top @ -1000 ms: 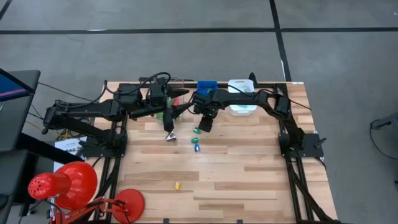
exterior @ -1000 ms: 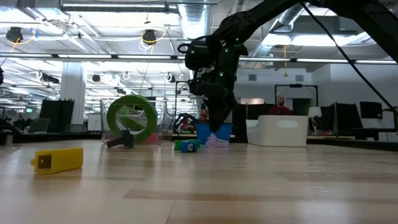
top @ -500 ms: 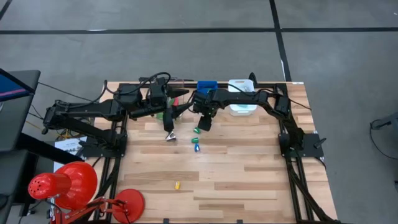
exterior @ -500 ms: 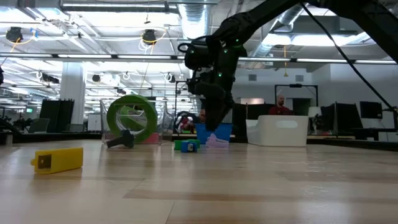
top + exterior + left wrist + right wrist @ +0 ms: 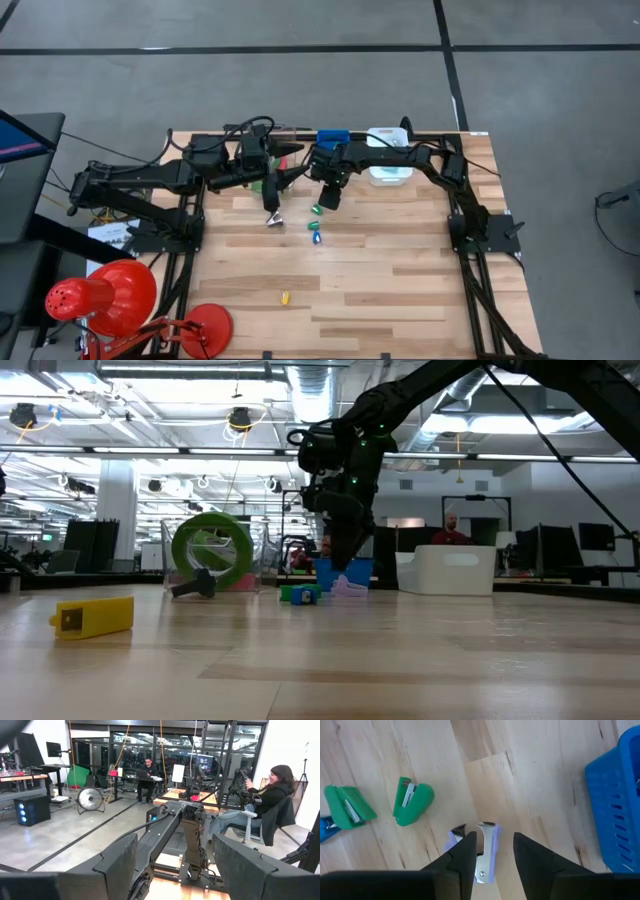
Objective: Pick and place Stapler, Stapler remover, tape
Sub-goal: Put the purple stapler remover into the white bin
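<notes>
Right gripper [image 5: 494, 840] points down at the table with its fingers released and standing apart. The small lavender-and-silver staple remover [image 5: 482, 851] lies on the boards between them, close against one finger [image 5: 462, 855] and clear of the other. Whether that finger touches it cannot be told. Nothing is lifted.

In the high view this gripper [image 5: 328, 197] sits at the far centre of the light wooden slatted table [image 5: 400, 270]. Two small green plastic staplers [image 5: 412, 800] [image 5: 349, 807] lie at about 10 o'clock from the remover in the right wrist view, with a small blue item [image 5: 326, 827] partly out of view beyond them. The blue slotted plastic basket [image 5: 333, 137] stands at 12 o'clock from the gripper in the high view. The white plastic bin [image 5: 388, 170] stands at about 2 o'clock.

Left gripper [image 5: 272, 195] waits at 9 o'clock from the right one, fingers spread wide and empty in its wrist view [image 5: 172, 845]. A green ring-shaped tape roll [image 5: 210, 550] stands on edge on the table well below it, not touching it. A small silver item [image 5: 275, 220] lies at 6 o'clock from it.

A small yellow block [image 5: 284, 297] lies well apart toward the near edge. A red desk lamp [image 5: 100, 295] stands off the near left corner. Seated people [image 5: 265, 800] show in the room beyond.
</notes>
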